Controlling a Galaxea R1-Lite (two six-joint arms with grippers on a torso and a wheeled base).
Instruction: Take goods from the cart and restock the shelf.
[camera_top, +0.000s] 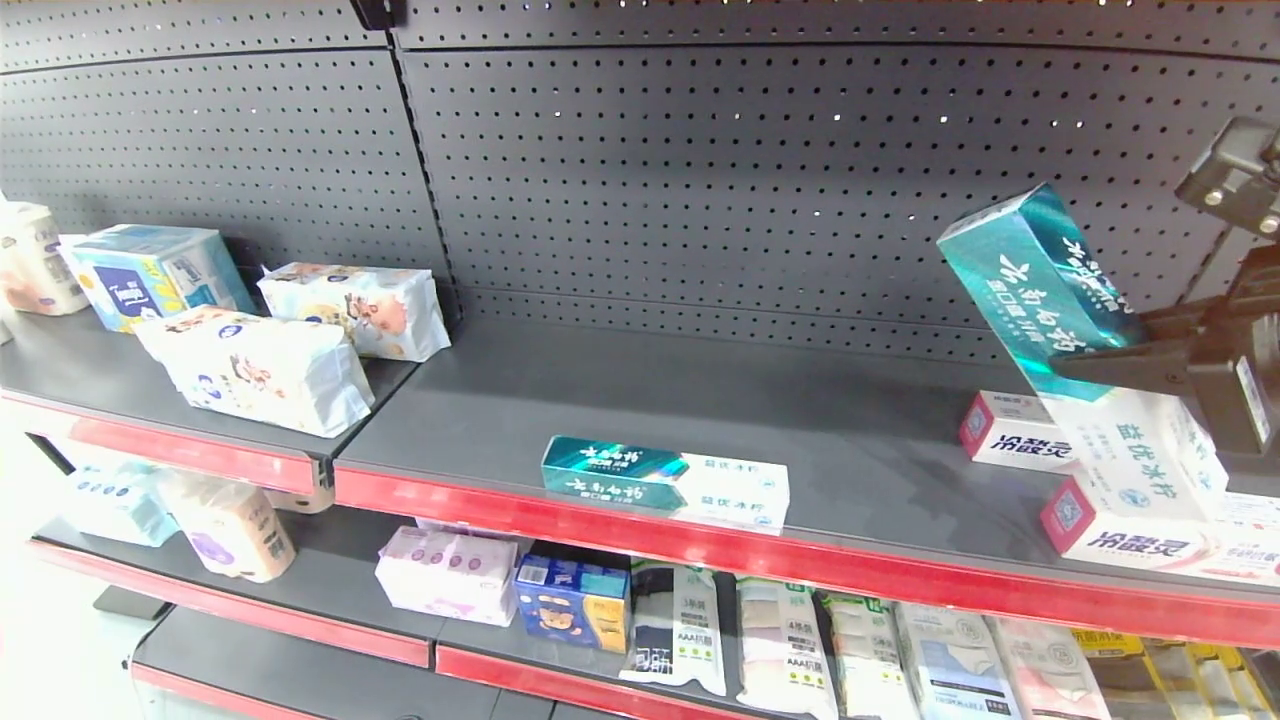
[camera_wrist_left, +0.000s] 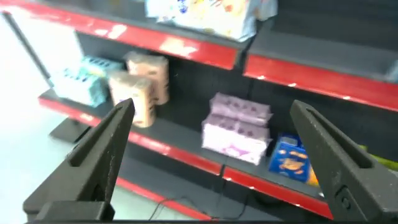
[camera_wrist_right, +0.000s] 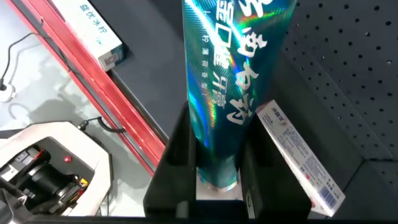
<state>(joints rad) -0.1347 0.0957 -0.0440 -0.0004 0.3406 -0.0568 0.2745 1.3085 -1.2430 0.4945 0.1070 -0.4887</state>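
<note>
The right gripper (camera_top: 1095, 365) is clamped on a teal toothpaste box (camera_top: 1040, 285), tilted above the shelf (camera_top: 800, 420); the left gripper (camera_wrist_left: 211, 104) gapes empty. Risk: lowered here, it may land on 2 red-and-white boxes (camera_top: 1010, 435) and topple.

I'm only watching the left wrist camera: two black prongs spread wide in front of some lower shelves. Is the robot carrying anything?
Observer: Yes. The right fingers are closed on a long teal-and-white cardboard toothpaste box.
Operator: Where is it being held?
Observer: It hangs tilted over the right end of the grey upper shelf, above two red-and-white cartons.
Operator: Is there already one like it up there?
Observer: Yes, one matching box lies flat at that shelf's front edge.
</note>
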